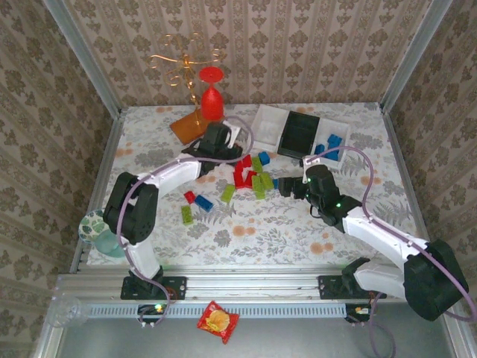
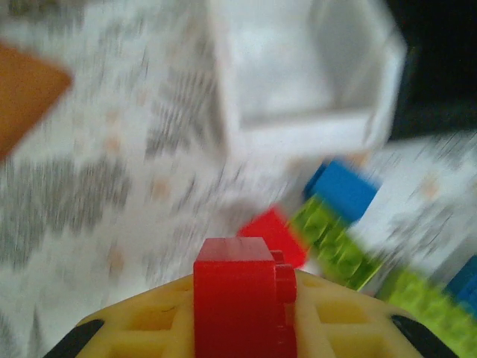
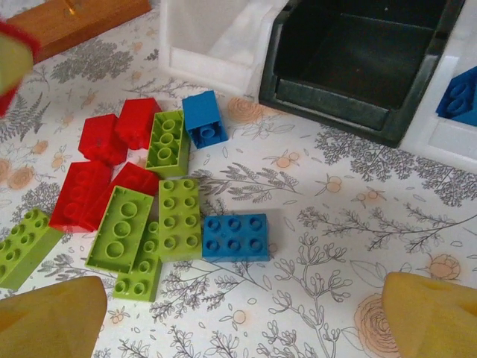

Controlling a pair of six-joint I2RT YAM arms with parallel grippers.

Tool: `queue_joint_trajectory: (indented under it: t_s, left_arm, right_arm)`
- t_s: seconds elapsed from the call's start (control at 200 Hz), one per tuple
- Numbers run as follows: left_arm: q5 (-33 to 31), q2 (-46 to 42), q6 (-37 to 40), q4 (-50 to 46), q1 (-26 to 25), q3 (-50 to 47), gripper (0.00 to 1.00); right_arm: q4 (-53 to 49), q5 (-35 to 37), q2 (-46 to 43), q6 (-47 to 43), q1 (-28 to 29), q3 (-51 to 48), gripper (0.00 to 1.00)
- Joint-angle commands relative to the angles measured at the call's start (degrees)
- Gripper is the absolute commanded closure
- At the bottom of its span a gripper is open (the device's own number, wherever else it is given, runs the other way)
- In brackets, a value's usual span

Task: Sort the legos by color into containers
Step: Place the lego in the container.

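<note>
Legos (image 3: pixel 177 218) lie heaped; left pincer (image 2: pixel 242 326) grips a red lego (image 2: pixel 237 287), right pincer (image 3: pixel 242 313) gapes.

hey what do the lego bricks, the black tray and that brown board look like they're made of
Lego bricks: moulded plastic, likely; glossy, uniform colour, crisp studs. Black tray: plastic too, probably; thin moulded walls with a dull sheen. Brown board: looks like wood, smooth warm brown; grain too blurred to confirm.

I find no words, numbers or brand marks I can read. The red snack packet (image 1: pixel 218 321) at six o'clock in the top view bears print too small to make out. The legos (image 3: pixel 179 216) show plain studs.
</note>
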Motion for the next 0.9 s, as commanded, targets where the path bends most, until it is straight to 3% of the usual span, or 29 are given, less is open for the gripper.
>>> queue_joint_trajectory:
  t_s: [0.0, 0.335, 0.615, 0.715, 0.895]
  left_arm:
    - [2.7, 3.5, -1.5, 4.3, -0.7, 7.1, 0.76]
    - [3.3, 24.6, 0.3, 1.3, -1.7, 34.1, 0.74]
    - [5.7, 44.2, 1.1, -9.6, -1.7, 63.9, 0.68]
    - [6.0, 48.0, 1.1, -11.5, -1.6, 70.5, 0.58]
    - [6.6, 46.6, 1.6, -9.1, -1.5, 70.7, 0.39]
  right_arm:
    - [1.5, 3.6, -2.1, 1.2, 0.0, -1.3, 0.03]
    - [1.7, 10.9, -7.0, 1.8, 0.0, -4.0, 0.00]
    - [2.3, 11.4, -6.3, 1.2, -0.2, -4.1, 0.00]
    - [2.4, 10.3, -4.9, 1.1, -0.2, -3.6, 0.00]
    - [2.8, 9.5, -3.5, 0.5, 0.0, -3.2, 0.00]
